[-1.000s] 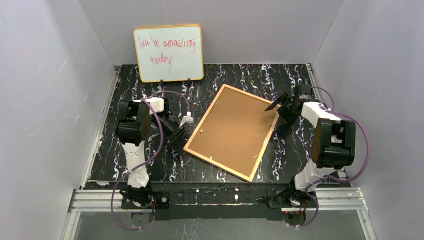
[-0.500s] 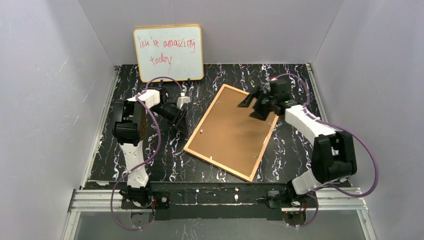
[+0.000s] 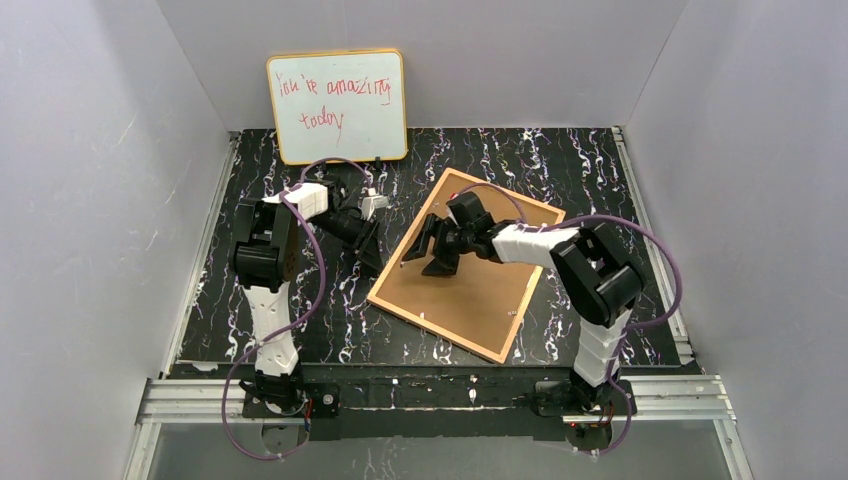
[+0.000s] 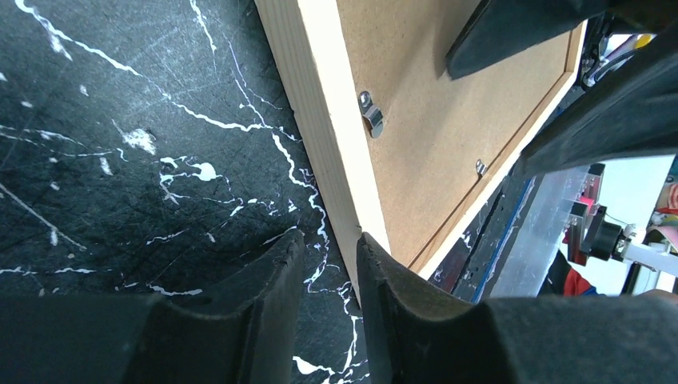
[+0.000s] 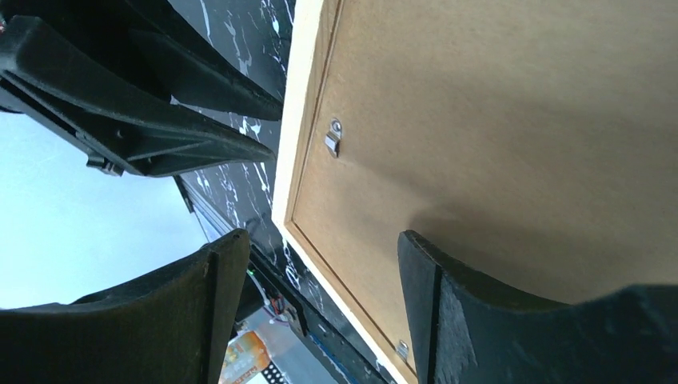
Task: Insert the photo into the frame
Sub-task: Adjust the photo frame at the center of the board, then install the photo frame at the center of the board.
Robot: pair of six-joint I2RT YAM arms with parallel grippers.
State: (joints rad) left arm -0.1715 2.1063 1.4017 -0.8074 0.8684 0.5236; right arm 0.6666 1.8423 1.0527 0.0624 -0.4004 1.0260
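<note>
Top external: frame (image 3: 470, 295) is lying back-up, diagonal on surface (image 3: 330, 330); right fingers (image 5: 480, 320) are hovering spread over its left-edge clip (image 5: 333, 138), left fingers (image 4: 264, 320) barely parted just beside that edge; photo unseen.

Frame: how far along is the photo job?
Done: nothing visible; the frame lies back-up, backboard in place, and no photo shows in any view. In hand: the open right gripper hovers over the backboard by a clip; the left gripper sits at the frame's left edge, holding nothing. Left: turn clips, lift backboard, insert photo, close.
</note>
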